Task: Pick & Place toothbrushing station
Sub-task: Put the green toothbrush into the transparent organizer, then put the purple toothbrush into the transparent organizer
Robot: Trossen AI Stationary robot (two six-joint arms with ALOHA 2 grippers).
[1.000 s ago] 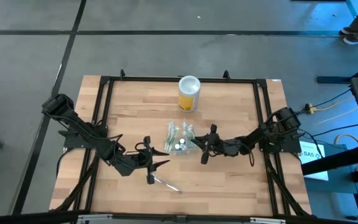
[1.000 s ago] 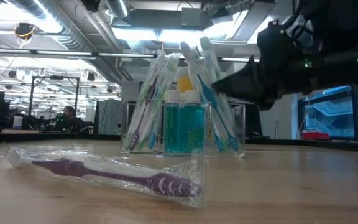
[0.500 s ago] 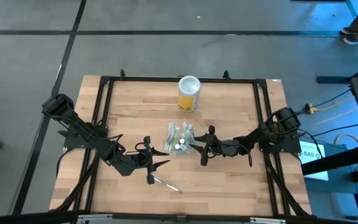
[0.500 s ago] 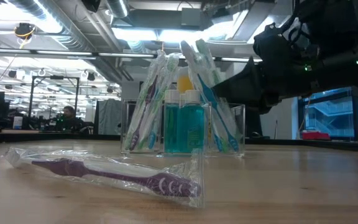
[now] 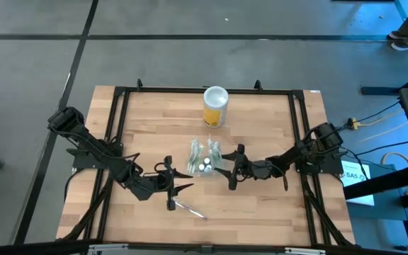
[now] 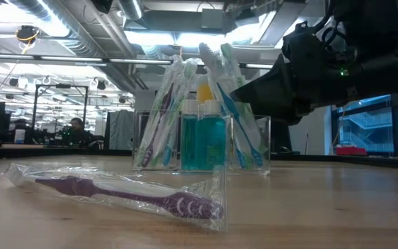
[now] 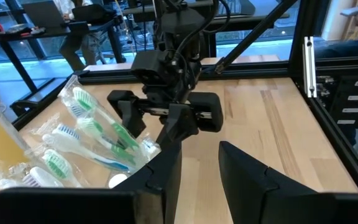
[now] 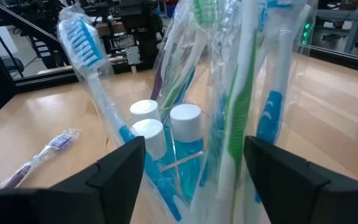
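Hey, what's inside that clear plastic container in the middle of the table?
The clear container holds wrapped toothbrushes standing up and leaning, plus small white-capped bottles of blue-green liquid. The crinkled wrappers hide the container's floor and the exact toothbrush count.

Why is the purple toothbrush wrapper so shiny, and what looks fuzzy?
Low view: ceiling lights glint off the crinkled wrapper round the purple toothbrush; the right arm up close is a dark, soft shape. Right wrist view: the right gripper fingers, spread wide, are blurred, while the bottle caps look sharp.
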